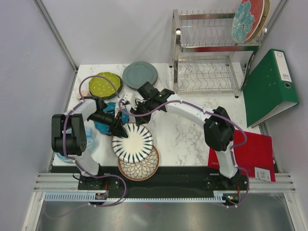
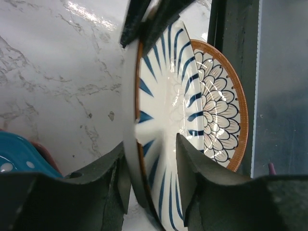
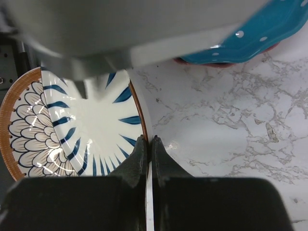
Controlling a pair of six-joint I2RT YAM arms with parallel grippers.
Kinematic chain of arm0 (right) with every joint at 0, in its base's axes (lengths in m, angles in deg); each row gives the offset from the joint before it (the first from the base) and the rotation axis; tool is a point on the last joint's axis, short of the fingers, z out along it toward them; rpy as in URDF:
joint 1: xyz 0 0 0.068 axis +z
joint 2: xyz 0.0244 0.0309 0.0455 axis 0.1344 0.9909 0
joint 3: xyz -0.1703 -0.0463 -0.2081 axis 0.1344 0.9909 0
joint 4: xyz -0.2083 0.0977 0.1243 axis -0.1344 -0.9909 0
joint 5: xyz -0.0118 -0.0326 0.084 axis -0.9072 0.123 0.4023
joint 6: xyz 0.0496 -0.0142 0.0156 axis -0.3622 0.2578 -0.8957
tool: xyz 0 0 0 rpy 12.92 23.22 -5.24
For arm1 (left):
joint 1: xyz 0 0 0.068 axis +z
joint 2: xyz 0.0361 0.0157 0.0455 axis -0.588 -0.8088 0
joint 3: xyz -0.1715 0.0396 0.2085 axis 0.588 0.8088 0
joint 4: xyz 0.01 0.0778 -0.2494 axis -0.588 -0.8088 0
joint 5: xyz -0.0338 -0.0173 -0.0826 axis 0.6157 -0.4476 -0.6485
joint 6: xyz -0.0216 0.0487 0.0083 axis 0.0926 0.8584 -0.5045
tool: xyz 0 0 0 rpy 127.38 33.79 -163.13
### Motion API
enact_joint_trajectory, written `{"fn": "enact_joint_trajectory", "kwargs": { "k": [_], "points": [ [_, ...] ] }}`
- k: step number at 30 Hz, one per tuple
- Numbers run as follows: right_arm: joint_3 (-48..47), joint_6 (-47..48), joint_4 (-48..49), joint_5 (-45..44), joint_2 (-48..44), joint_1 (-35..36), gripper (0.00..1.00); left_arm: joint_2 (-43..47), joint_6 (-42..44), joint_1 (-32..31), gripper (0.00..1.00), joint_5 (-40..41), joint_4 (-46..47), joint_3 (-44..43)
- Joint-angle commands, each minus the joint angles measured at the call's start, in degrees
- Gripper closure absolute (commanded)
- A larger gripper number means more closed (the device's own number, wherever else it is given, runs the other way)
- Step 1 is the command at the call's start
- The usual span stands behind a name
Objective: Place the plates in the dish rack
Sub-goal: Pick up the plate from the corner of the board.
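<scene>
1. One floral plate (image 1: 248, 19) stands in the upper tier of the dish rack (image 1: 176, 48); we count it as one of two loaded.
2. Waiting on the table: the lime plate (image 1: 105, 85), grey-blue plate (image 1: 140, 75), teal plate (image 3: 250, 38), striped plate (image 1: 134, 144), and the tan plate (image 1: 142, 168) under it.
3. The right gripper (image 3: 149, 142) pinches the striped plate's rim; the left gripper (image 2: 151, 144) straddles that rim, jaws spread; we judge the task barely begun.

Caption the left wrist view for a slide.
Left pincer straddles the rim of the striped plate, petal-patterned plate behind, marble table beneath.
</scene>
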Motion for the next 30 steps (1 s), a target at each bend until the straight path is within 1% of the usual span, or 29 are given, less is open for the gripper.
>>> {"fn": "enact_joint_trajectory", "kwargs": {
  "k": [1,2,5,6,8,9,10,11,12,14,15,18,24,30],
  "points": [
    [-1.4,-2.1,4.5,3.0,-6.2,0.8,1.0,-1.8,-2.3,-0.5,0.57,-2.7,1.9,-2.4],
    [-1.0,-2.1,4.7,3.1,-6.6,1.0,1.0,-1.8,-2.5,-0.6,0.58,-2.9,2.1,-2.5],
    [0.0,-2.3,4.9,3.2,-7.2,1.1,1.0,-1.8,-2.7,-0.5,0.66,-3.1,1.9,-2.5],
    [0.2,-2.3,4.9,3.3,-7.3,1.0,1.0,-1.9,-2.7,-0.5,0.75,-3.1,1.9,-2.4],
    [0.7,-2.3,4.9,2.8,-7.5,1.0,1.0,-2.1,-2.5,-0.6,0.85,-3.2,1.4,-2.5],
    [1.4,-2.2,4.9,2.8,-7.5,1.0,1.0,-2.3,-2.3,-0.5,0.93,-3.2,0.8,-3.0],
    [1.8,-2.2,4.9,2.8,-7.4,1.0,0.98,-2.5,-1.4,-0.6,0.96,-3.3,-0.4,-3.3],
    [1.8,-2.5,4.0,2.5,-6.9,0.8,0.79,-2.5,-1.0,-0.5,0.97,-3.3,-1.2,-3.5],
    [2.2,-3.1,3.6,2.6,-6.6,0.6,0.69,-2.3,-0.7,-0.5,0.98,-3.3,-1.5,-3.8],
    [3.2,-3.9,2.9,6.1,-6.0,-1.4,0.53,-1.3,-0.7,-0.6,0.98,-3.3,-1.5,-4.1],
    [4.1,-4.4,2.7,9.2,-5.7,-1.9,0.51,-1.0,-0.7,-0.5,0.98,-3.3,-1.4,-4.3],
    [4.2,-3.6,0.2,13.4,-3.8,-3.2,0.5,-0.6,-1.3,-0.6,0.98,-3.6,-1.4,-5.5],
    [2.9,-3.4,-1.1,17.5,-0.6,-3.4,0.48,-1.1,-2.0,-0.6,0.98,-4.8,-1.2,-7.0],
    [2.2,-4.6,-1.3,21.2,1.8,-3.4,0.49,-1.1,-3.6,-0.5,0.98,-6.2,0.0,-7.5]
  ]
}}
